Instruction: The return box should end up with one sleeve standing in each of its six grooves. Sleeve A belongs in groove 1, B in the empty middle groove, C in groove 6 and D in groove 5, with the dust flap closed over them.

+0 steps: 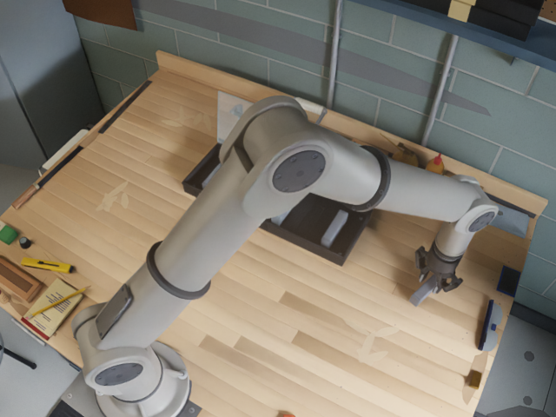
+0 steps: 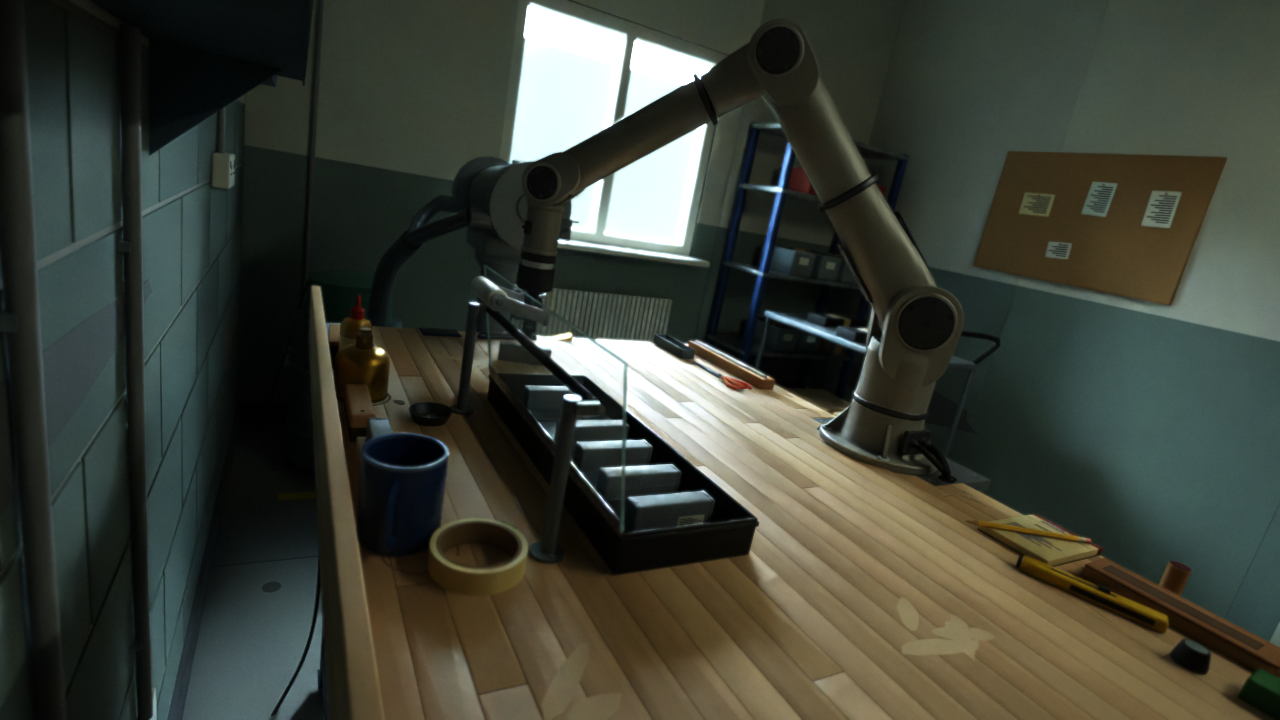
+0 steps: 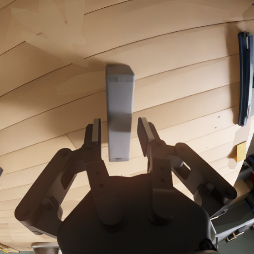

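Note:
A grey sleeve [image 3: 118,111] lies flat on the bench right of the dark return box [image 1: 314,224], well apart from it. My gripper [image 3: 119,129] is down over the sleeve's near end, open, with the sleeve between its fingers, and it holds nothing. In the side camera the same sleeve [image 1: 423,292] sticks out below the gripper [image 1: 436,283] toward the bench front. Several grey sleeves [image 2: 640,479] lie in the box's grooves. The clear dust flap [image 2: 573,394] stands raised along the box's long side on two posts. My arm hides much of the box from above.
A blue mug [image 2: 401,491] and a tape roll [image 2: 478,555] sit by the back rail near the box's end. A dark blue bar [image 1: 489,325] and a small yellow block [image 1: 474,379] lie near the bench's right edge. A notepad with a pencil [image 1: 51,307] lies at the left.

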Motion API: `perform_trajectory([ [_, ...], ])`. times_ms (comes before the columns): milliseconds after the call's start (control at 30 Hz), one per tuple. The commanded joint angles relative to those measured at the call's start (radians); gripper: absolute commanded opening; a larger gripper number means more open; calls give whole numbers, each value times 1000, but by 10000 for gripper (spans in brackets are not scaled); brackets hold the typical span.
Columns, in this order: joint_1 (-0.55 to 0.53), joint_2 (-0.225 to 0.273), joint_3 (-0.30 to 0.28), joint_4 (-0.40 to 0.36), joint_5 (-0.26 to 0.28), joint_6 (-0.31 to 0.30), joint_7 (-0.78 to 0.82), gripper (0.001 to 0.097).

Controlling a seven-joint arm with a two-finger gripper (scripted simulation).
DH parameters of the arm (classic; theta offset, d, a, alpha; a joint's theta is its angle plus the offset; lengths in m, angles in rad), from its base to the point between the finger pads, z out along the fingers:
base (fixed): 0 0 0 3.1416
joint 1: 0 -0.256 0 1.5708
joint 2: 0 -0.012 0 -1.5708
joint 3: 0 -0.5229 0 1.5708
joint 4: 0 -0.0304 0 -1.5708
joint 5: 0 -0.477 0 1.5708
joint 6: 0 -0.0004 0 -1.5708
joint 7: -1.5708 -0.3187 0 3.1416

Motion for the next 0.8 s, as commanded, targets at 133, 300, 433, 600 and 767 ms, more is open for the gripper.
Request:
perform_trajectory([
  [133, 1, 12, -1, 4, 0, -17, 0, 460],
  [300, 1, 16, -1, 5, 0, -22, 0, 460],
  [433, 1, 16, -1, 5, 0, -22, 0, 460],
  [600, 1, 16, -1, 5, 0, -22, 0, 460],
  [767, 1, 16, -1, 5, 0, -23, 0, 365],
])
